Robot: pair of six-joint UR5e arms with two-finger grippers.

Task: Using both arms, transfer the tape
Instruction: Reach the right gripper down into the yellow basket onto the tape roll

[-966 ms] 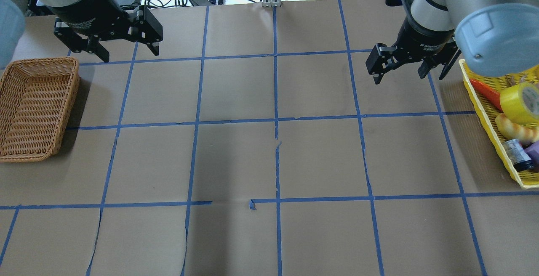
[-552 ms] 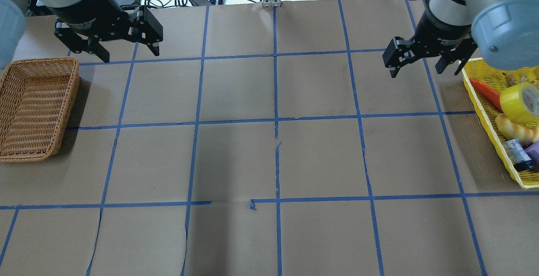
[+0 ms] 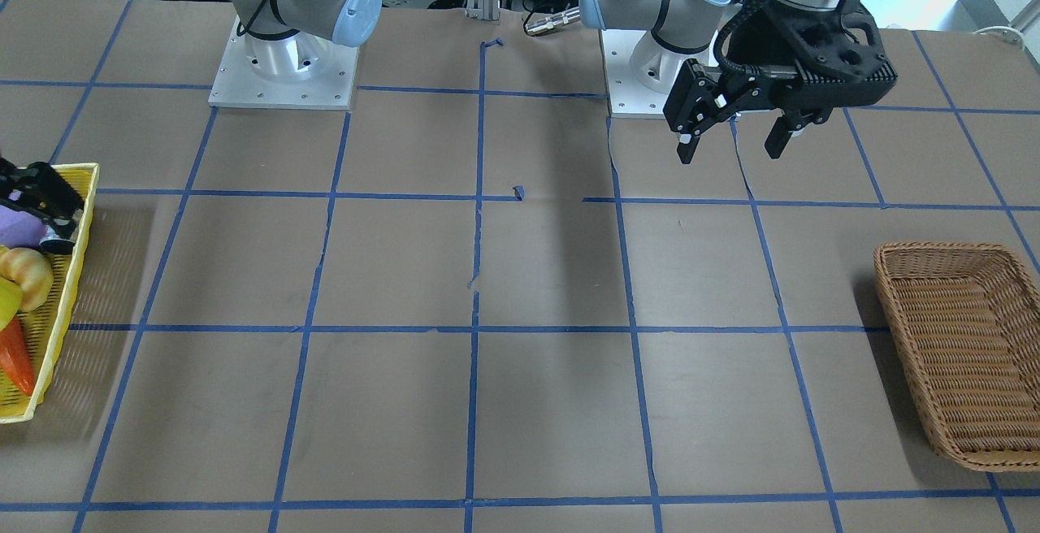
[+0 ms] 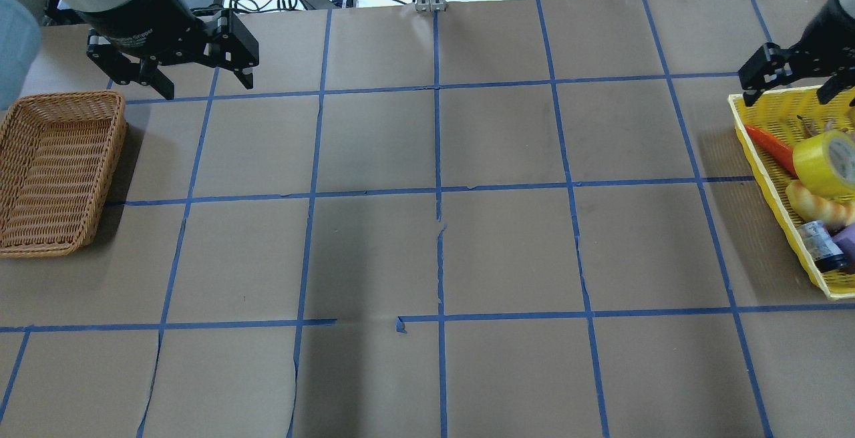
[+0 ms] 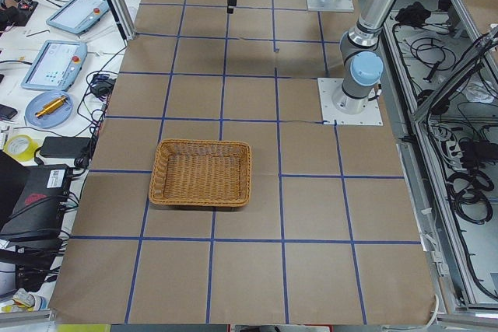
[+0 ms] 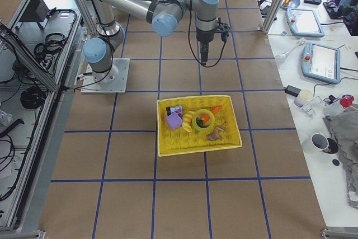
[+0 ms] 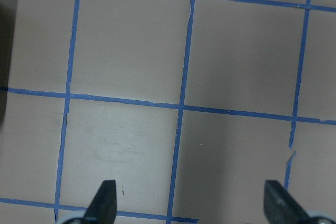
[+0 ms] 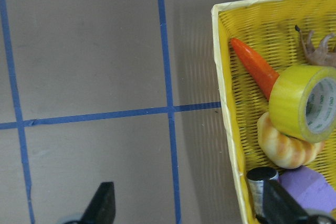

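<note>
The yellow tape roll (image 4: 828,163) with a whitish core lies tilted in the yellow basket (image 4: 769,191) at the table's right edge, resting against an orange carrot and a bread roll. It also shows in the right wrist view (image 8: 304,103). My right gripper (image 4: 788,94) is open and empty, hovering over the basket's far-left corner, short of the tape. In the right wrist view its fingertips (image 8: 105,200) straddle the basket's rim (image 8: 226,103). My left gripper (image 4: 206,84) is open and empty, hovering beyond the wicker basket's near right corner.
An empty brown wicker basket (image 4: 60,171) sits at the table's left edge. The yellow basket also holds a carrot (image 4: 768,144), a bread roll (image 4: 818,204), a small black-capped jar (image 4: 820,246) and a purple block. Blue tape lines grid the brown table.
My right gripper has moved right and farther from the robot, from over bare table to over the yellow basket's far-left corner. The left arm has not moved.
</note>
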